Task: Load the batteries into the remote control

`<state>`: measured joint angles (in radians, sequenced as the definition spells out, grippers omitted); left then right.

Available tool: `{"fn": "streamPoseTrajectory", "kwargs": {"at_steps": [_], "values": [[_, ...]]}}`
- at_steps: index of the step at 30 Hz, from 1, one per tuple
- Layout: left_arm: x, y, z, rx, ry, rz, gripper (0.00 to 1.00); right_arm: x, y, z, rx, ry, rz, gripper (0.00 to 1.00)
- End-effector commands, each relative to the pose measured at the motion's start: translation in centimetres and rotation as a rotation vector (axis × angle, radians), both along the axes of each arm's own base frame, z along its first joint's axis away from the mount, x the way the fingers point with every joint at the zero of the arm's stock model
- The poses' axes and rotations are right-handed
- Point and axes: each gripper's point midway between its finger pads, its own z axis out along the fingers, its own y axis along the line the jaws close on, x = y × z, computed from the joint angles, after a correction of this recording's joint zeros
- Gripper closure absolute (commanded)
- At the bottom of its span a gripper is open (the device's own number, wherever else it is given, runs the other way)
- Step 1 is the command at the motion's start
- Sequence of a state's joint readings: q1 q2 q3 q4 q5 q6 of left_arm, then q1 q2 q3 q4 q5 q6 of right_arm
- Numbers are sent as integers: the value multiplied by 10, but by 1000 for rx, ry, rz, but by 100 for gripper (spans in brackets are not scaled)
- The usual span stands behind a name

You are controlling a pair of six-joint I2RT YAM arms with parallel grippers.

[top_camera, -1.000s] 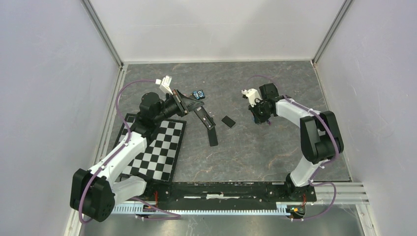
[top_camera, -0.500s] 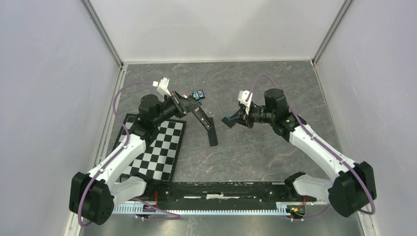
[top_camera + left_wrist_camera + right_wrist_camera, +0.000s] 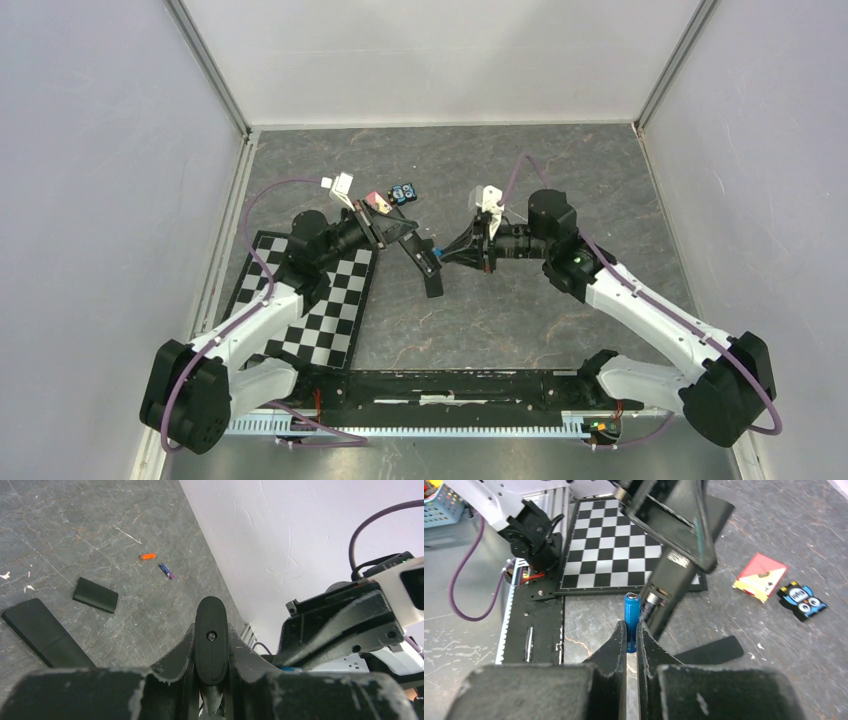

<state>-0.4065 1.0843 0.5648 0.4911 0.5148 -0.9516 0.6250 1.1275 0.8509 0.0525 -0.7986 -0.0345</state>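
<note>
Right gripper [image 3: 631,630] jaws are clenched on the lower half of the blue battery [image 3: 631,607]. Its free end stands just beside the open, spring-fitted end of the remote control [image 3: 669,580]. Left gripper [image 3: 211,652] jaws grasp that remote across its broad faces, lifted above the middle of the table [image 3: 520,330].

Judgement: the cell is light, rigid and smooth, and liable to pivot in a pinch. Hold it across the barrel, leaving one end free for entry. The remote is stiff and is best held by its broad faces, clear of the bay.

Only the left wrist view shows the orange battery [image 3: 147,556] and purple battery [image 3: 166,571], close together near the table's walled edge. It also shows the battery cover [image 3: 96,594] and a second black remote [image 3: 42,637]. Only the right wrist view shows the bay spring. The top view does not resolve the spare cells.
</note>
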Motion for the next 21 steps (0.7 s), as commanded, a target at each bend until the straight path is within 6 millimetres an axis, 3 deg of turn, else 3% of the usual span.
{"fn": "streamPoseTrajectory", "kwargs": {"at_steps": [1,5,13,18,21], "values": [[0,-1,21,-76,-89,11,98,-21,11,13,52,-64,57,93],[-4,-1,16,-74,-81,2,98,-38,16,11,53,-128,130,94],[-9,3,17,-63,-107,8,98,-35,27,-4,-12,-124,140,94],[-10,3,16,-61,-106,6,98,-48,30,-2,4,-173,200,94],[-9,3,16,-63,-105,8,98,-41,30,0,-2,-174,153,94]]}}
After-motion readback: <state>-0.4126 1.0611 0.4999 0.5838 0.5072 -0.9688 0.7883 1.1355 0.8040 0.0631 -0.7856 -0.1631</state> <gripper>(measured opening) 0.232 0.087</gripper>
